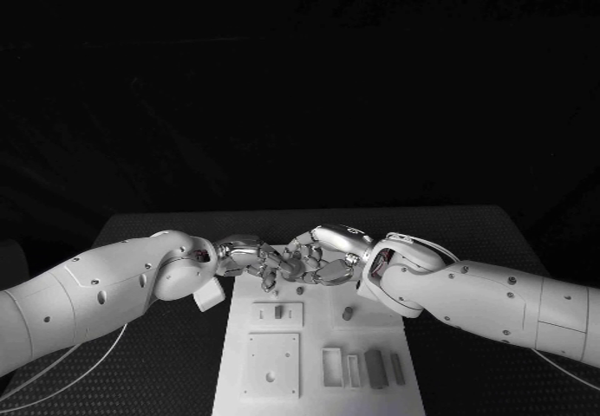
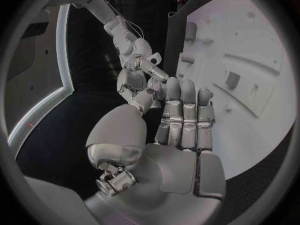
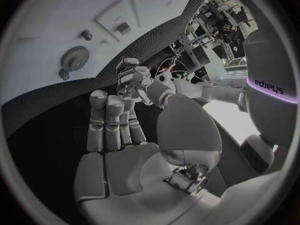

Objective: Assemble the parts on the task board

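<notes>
Left hand [image 1: 257,260]: fingers bent, holding nothing.
Right hand [image 1: 322,257]: likewise, fingertips meeting left's.
Advice: separate, descend to board [image 1: 320,381] parts.

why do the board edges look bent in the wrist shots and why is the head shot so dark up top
Both wrist views are fisheye circles in a dark frame, so the straight edges of the task board curve. In the head view the light falls on the board and the left robot hand and right robot hand meeting above its far end; everything behind the table is unlit black.
</notes>
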Controlling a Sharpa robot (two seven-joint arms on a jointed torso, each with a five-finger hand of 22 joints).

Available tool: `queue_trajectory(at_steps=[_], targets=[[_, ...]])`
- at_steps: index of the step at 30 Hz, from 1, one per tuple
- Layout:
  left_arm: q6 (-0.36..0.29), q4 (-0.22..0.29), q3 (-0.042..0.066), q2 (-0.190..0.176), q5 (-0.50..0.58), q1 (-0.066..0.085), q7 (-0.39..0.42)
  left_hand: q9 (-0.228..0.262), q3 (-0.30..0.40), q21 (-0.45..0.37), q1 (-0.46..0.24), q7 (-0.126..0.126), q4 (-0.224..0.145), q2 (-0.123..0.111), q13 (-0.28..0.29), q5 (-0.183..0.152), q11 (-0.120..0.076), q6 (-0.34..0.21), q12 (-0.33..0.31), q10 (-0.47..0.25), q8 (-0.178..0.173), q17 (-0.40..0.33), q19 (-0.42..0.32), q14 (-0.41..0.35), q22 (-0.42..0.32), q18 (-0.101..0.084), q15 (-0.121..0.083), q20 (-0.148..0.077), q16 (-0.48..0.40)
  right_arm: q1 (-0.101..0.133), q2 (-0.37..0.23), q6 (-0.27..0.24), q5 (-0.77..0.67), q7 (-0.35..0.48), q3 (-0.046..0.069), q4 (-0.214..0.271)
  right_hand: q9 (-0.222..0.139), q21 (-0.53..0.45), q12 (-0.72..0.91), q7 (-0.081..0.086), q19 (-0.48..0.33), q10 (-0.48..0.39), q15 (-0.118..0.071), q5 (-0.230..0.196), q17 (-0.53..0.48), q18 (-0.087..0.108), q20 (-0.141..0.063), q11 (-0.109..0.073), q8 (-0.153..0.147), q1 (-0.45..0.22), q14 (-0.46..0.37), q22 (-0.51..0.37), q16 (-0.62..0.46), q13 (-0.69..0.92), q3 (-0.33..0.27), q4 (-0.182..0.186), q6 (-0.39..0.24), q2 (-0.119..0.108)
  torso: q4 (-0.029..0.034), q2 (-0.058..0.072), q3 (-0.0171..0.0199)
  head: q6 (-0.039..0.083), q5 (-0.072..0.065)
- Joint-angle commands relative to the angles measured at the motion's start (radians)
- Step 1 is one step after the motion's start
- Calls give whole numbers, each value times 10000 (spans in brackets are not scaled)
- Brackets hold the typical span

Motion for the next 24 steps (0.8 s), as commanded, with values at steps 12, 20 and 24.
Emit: queue_trajectory(at_steps=[12, 20, 24], targets=[[-51, -98, 4, 7, 82, -1, 270, 27, 28, -39, 300, -34, -15, 231, 12, 20, -68, 62, -42, -7, 37, 8, -80, -41, 212, -118, 35, -494, -25, -6, -42, 234, -232, 103, -29, 17, 255, 74, 86, 25, -20, -3, 23, -26, -9, 305, -26, 34, 531, -29, 4, 179, 112, -39, -17, 18, 946, 159, -4, 0, -1, -60, 3], [-137, -159, 4, 4, 98, -1, 235, 33, 23, -40, 296, -34, -14, 233, 14, 21, -68, 63, -41, -7, 40, 9, -84, -41, 212, -122, 35, -494, -25, -6, -82, 169, -235, 106, -32, 15, 291, 83, 95, -7, -15, 3, -3, -15, -9, 305, -26, 6, 573, -56, 6, 179, 123, -46, -26, 21, 1051, 167, -6, -2, 2, -62, -1], [-198, -196, 4, 3, 98, -1, 198, 34, 22, -41, 295, -34, -14, 234, 15, 21, -68, 63, -41, -7, 40, 9, -84, -41, 212, -122, 35, -494, -25, -7, -97, 161, -233, 92, -32, 17, 293, 86, 98, -10, -10, 5, -7, -12, -9, 305, -26, 3, 574, -66, 9, 178, 125, -47, -30, 23, 1057, 167, -7, -2, 7, -61, -4]])
